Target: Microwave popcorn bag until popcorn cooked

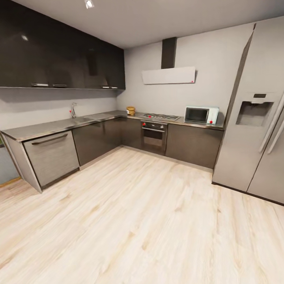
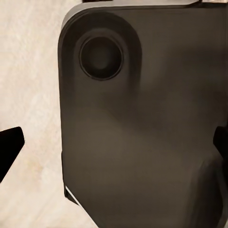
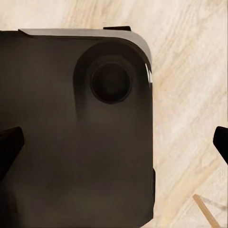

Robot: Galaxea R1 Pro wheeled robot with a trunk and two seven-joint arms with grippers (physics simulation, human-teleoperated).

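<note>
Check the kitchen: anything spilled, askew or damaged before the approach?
Nothing stands out. The popcorn bag sits upright on the countertop at the corner, the microwave stands square by the fridge with its door shut, and the floor shows no spill.

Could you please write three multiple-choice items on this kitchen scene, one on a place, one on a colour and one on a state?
1. Where does the microwave stand?
A. On the floor
B. On the countertop next to the fridge
C. Beside the sink

2. What colour is the microwave's body?
A. Pale mint-blue
B. Red
C. Black

3. What state is the microwave's door in?
A. Wide open
B. Removed
C. Closed

Answers:
1. B, it sits at the counter's end by the fridge.
2. A, its casing looks pale mint around the dark glass.
3. C, the dark door lies flush with the front.
</note>
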